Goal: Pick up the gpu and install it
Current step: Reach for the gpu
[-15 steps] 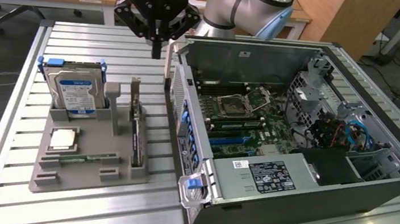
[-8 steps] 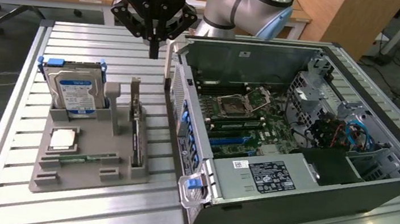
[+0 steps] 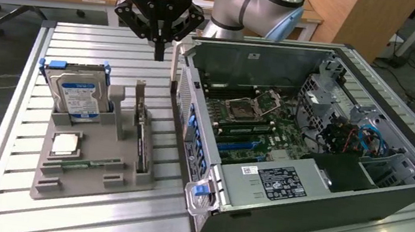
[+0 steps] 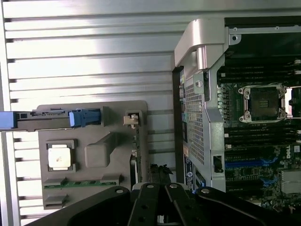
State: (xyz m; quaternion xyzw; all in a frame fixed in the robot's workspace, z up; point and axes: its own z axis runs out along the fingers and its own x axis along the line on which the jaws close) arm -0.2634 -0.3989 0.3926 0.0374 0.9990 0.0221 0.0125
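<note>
Over table [image 3: 97, 43] | ROBOTIQ fingers [image 3: 158, 49] closed, empty | gpu [image 3: 140, 143] upright in holder [image 3: 88, 181]

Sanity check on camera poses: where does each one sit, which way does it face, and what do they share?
Exterior view: raised, off the arm, angled down over the slatted table; shows the arm and shut pincer hanging by the gpu.
Wrist view: on the wrist, looking straight down past the pincer at holder and case edge.
Shared: pincer, gpu, hard drive, grey holder, open PC case.
</note>
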